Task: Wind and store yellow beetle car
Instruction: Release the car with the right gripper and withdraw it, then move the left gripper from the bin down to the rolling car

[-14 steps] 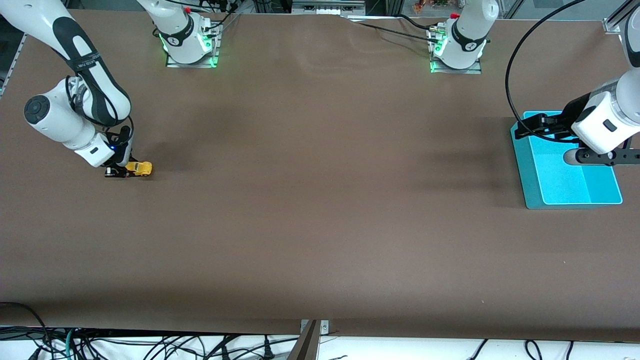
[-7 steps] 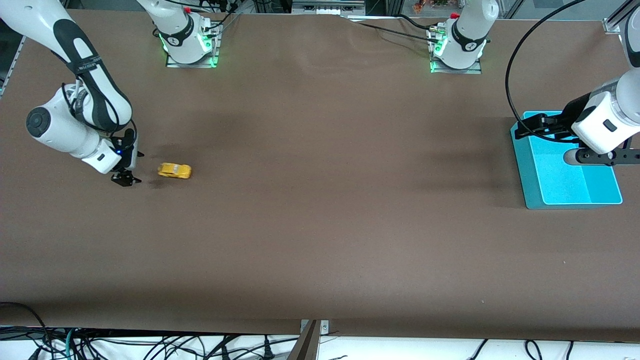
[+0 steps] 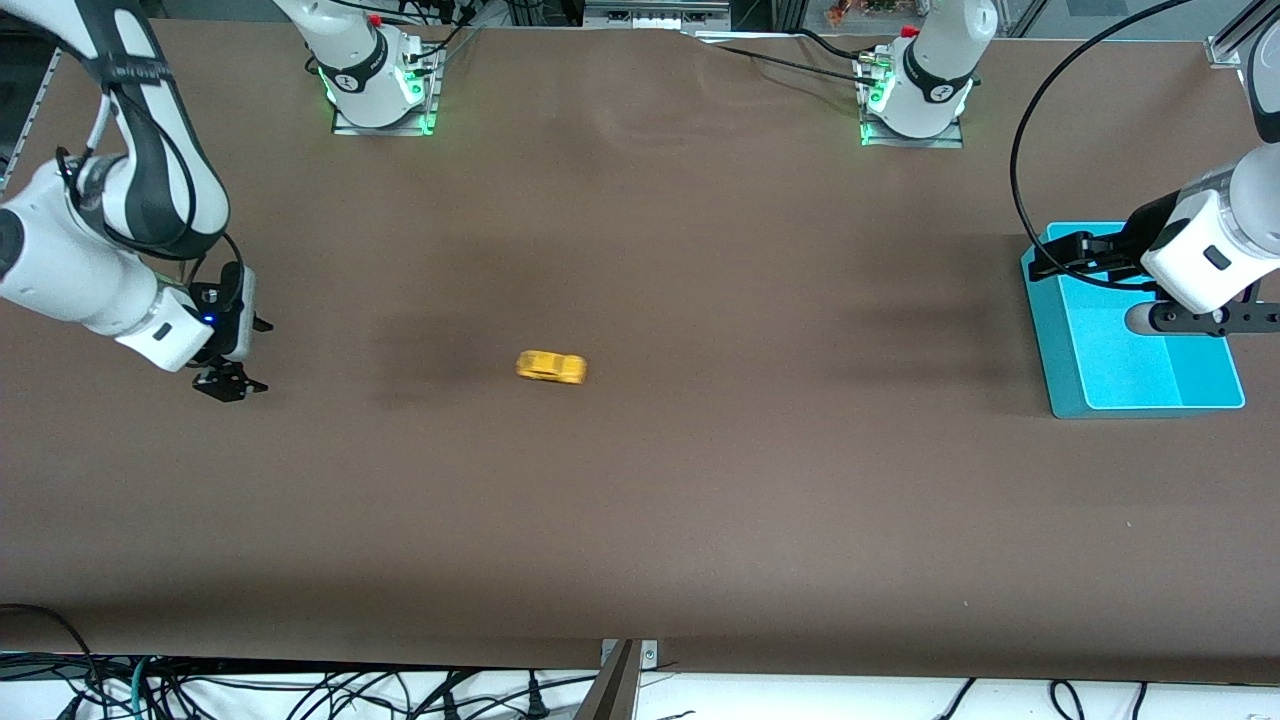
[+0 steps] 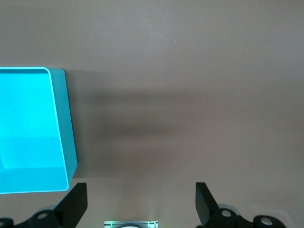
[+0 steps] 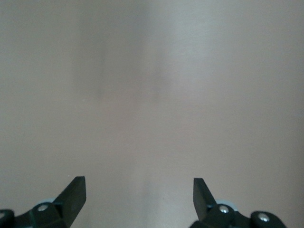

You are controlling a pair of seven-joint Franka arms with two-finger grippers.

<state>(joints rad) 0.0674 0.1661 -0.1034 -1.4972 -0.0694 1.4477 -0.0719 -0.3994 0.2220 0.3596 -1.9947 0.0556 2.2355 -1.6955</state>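
Observation:
The yellow beetle car (image 3: 551, 367) stands free on the brown table near its middle, blurred, with nothing touching it. My right gripper (image 3: 230, 385) hangs open and empty over the table at the right arm's end, well apart from the car. In the right wrist view the right gripper (image 5: 139, 197) has only bare table between its spread fingers. My left gripper (image 3: 1215, 318) waits open above the teal bin (image 3: 1065, 340) at the left arm's end. In the left wrist view the left gripper (image 4: 141, 204) holds nothing, and the car does not show.
The teal bin (image 4: 64, 123) shows an empty floor. The arms' bases (image 3: 378, 90) (image 3: 915, 100) stand along the table's edge farthest from the front camera. Cables hang below the table's near edge (image 3: 640, 665).
The right gripper let go of the car and opened, then drew back and rose. The car rolled across the table toward the left arm's end. The left arm stayed put.

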